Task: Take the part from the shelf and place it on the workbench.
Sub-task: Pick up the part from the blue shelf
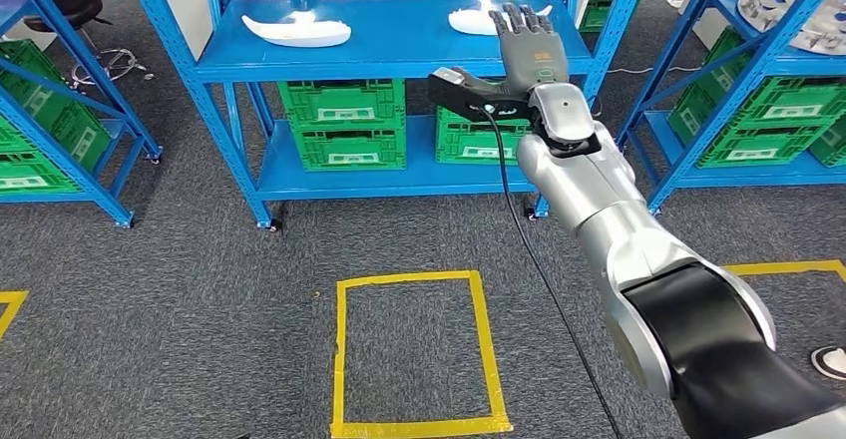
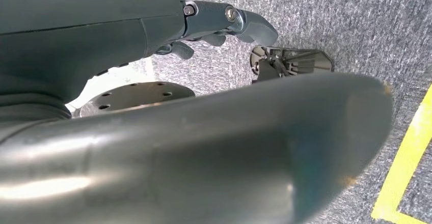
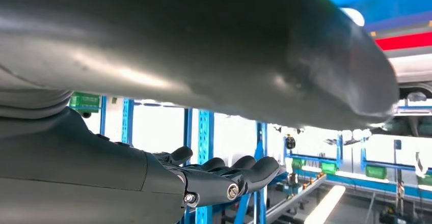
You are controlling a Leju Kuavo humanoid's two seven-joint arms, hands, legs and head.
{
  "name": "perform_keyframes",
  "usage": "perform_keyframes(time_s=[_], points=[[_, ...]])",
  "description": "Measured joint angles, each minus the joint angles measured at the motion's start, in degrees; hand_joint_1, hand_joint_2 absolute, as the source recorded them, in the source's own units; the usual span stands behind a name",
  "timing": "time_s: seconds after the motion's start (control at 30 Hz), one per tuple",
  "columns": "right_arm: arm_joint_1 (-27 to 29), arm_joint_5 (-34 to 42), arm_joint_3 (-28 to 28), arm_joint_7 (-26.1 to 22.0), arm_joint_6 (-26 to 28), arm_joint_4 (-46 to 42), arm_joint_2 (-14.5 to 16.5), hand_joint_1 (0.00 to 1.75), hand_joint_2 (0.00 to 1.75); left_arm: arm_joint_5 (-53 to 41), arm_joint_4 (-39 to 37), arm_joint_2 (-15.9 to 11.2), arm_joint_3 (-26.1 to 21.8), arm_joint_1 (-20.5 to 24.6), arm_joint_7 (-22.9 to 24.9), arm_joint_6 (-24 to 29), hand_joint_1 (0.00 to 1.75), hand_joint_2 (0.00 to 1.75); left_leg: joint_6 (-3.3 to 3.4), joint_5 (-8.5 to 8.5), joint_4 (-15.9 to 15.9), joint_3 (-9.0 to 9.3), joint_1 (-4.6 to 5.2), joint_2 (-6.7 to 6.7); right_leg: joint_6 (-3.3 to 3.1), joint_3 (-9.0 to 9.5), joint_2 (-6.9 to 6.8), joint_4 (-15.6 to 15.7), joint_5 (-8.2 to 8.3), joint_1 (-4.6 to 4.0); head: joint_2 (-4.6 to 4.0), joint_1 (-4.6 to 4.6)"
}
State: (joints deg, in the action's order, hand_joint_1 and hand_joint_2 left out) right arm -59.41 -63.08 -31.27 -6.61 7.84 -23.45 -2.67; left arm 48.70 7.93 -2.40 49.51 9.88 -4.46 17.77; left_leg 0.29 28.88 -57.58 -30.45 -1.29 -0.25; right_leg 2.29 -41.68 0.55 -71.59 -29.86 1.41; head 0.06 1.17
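2 white parts (image 1: 477, 18) on blue shelf (image 1: 399, 45) — right robot hand (image 1: 529, 45) in front of the right one, fingers spread

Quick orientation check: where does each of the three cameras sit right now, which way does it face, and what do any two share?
Head view: high on the body, looking down and forward at the blue shelf with two white parts; the raised right arm and right robot hand show.
Left wrist view: behind the left robot hand, facing grey carpet and yellow tape.
Right wrist view: behind the right robot hand, facing blue racking.
Shared: head and right wrist views both show the right robot hand.
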Motion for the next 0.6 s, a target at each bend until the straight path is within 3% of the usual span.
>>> perform_keyframes(time_s=[0.07, 0.1, 0.13, 0.27, 0.33, 0.4, 0.43, 0.47, 0.5, 0.57, 0.6], points=[[0.0, 0.0, -0.1, 0.0, 0.0, 0.0, 0.0, 0.0, 0.0, 0.0, 0.0, 0.1, 0.0, 0.0, 0.0, 0.0, 0.0, 0.0, -0.79, 0.98, -0.4, 0.56, -0.45, 0.12, 0.43, 2.75, -0.52, 7.5, 4.47, 0.25, 0.0, 0.0], [-0.1, 0.0, -0.1, 0.0, -0.1, 0.0, 0.0, 0.0, 0.0, 0.0, 0.0, -0.1, 0.0, 0.1, 0.0, 0.0, 0.0, 0.0, -1.27, 1.43, -0.7, 0.67, -0.44, 0.17, 0.41, 3.85, -0.73, 10.3, 5.38, 0.2, 0.0, -0.08], [-0.1, 0.0, -0.2, 0.0, -0.1, 0.0, 0.0, 0.0, 0.0, 0.0, 0.0, -0.1, 0.0, 0.2, 0.1, 0.0, 0.0, 0.0, -1.76, 1.7, -0.7, 0.63, -0.36, 0.21, 0.06, 4.34, -0.8, 11.7, 5.51, 0.12, -0.01, -0.12], [0.0, 0.0, -0.3, 0.0, -0.4, 0.0, -0.1, 0.0, 0.0, 0.0, 0.0, 0.0, 0.1, 0.1, 0.1, 0.0, 0.0, 0.0, -2.98, 2.45, -0.8, 0.64, -0.22, 0.37, -2.27, 4.55, -0.36, 11.9, 4.37, -0.02, -0.01, -0.1], [-0.2, 0.0, -0.3, -0.3, -0.7, -0.1, -0.1, 0.0, 0.0, 0.0, 0.0, 0.0, 0.2, 0.1, 0.0, 0.0, 0.0, 0.0, -3.22, 4.27, -5.5, -1.7, -0.23, 0.4, -3.12, 5.34, -0.23, 12.0, 3.8, -0.01, 0.0, -0.02], [-0.1, 0.1, -0.3, -0.7, -1.1, -0.1, -0.1, 0.0, 0.0, 0.0, 0.0, 0.0, 0.4, 0.1, -0.1, 0.0, 0.0, 0.0, -3.16, 6.55, -13.9, -6.85, -0.07, 0.39, -3.72, 6.18, -0.12, 12.0, 3.01, -0.33, 0.0, 0.03], [0.0, 0.2, -0.3, -0.8, -1.2, -0.1, -0.1, 0.0, 0.0, 0.0, 0.0, 0.0, 0.4, 0.0, -0.1, 0.0, 0.0, 0.0, -3.04, 6.88, -17.1, -9.29, 0.03, 0.39, -3.89, 6.68, -0.01, 12.0, 2.57, -0.56, 0.0, 0.03], [0.2, 0.3, -0.3, -0.9, -1.3, -0.1, -0.1, 0.0, 0.0, 0.0, 0.0, 0.0, 0.5, -0.1, -0.1, 0.0, 0.0, 0.0, -2.78, 6.03, -18.3, -10.86, 0.18, 0.37, -4.02, 7.27, 0.11, 12.0, 2.11, -0.79, 0.0, 0.03], [0.3, 0.4, -0.4, -0.8, -1.3, -0.1, -0.1, 0.0, 0.0, 0.1, 0.0, 0.0, 0.6, -0.2, -0.2, 0.0, 0.0, 0.0, -2.38, 3.98, -17.2, -11.34, 0.38, 0.34, -4.09, 7.96, 0.22, 12.0, 1.62, -1.01, 0.0, 0.03], [0.1, 0.5, -0.4, -0.7, -1.3, -0.1, 0.0, 0.0, 0.0, 0.2, 0.0, -0.1, 0.6, -0.3, -0.3, 0.0, 0.0, 0.0, -1.09, -1.93, -10.4, -9.71, 1.04, 0.21, -4.18, 9.45, 0.35, 12.1, 0.54, -1.3, -0.01, 0.02], [0.0, 0.6, -0.5, -0.6, -1.3, -0.1, 0.0, 0.0, 0.0, 0.3, 0.0, -0.2, 0.7, -0.4, -0.4, 0.0, 0.0, 0.0, -0.4, -3.99, -7.0, -8.46, 1.4, 0.13, -4.08, 10.01, 0.43, 12.2, 0.09, -1.44, 0.0, 0.0]])
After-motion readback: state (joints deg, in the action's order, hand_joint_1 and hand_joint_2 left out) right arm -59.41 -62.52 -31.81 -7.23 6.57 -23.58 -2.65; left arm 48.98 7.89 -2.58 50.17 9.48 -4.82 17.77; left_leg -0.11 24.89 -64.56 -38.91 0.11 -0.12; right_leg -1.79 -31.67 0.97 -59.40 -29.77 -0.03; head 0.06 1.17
